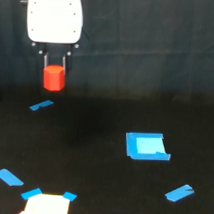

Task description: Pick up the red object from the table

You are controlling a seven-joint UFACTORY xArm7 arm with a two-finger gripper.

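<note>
Raised hand [54, 60] around red object [54, 77]

A small strip of blue tape [41, 105] lies tilted toward the exterior view's left, in the upper half of the dark surface. To the exterior view's right of centre sits a blue-edged square [146, 146] with a paler middle. Near the lower right lies another slanted blue tape piece [179, 192]. At lower left is a blue tape strip [9, 177], and beside it a pale patch [47, 205] with blue corners, cut off by the bottom edge.
</note>
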